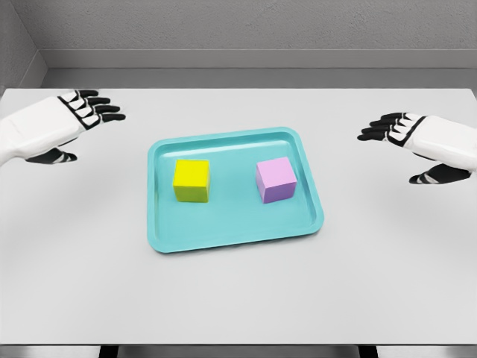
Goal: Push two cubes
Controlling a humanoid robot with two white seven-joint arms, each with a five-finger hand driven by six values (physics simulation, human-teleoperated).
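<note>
Left hand [71, 119] and right hand [417, 138] flank two cubes [191, 180], apart.

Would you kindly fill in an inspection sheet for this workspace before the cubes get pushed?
Surface: white table, evenly lit.
Job's things: yellow cube and pink cube stand apart inside a teal tray at mid-table, yellow on the left.
Clutter: nothing seen.
Hands: left hand open, beyond the tray's left side; right hand open, beyond its right side; neither touches tray or cubes.
Cables: nothing seen.
Surroundings: grey wall behind the table.
</note>
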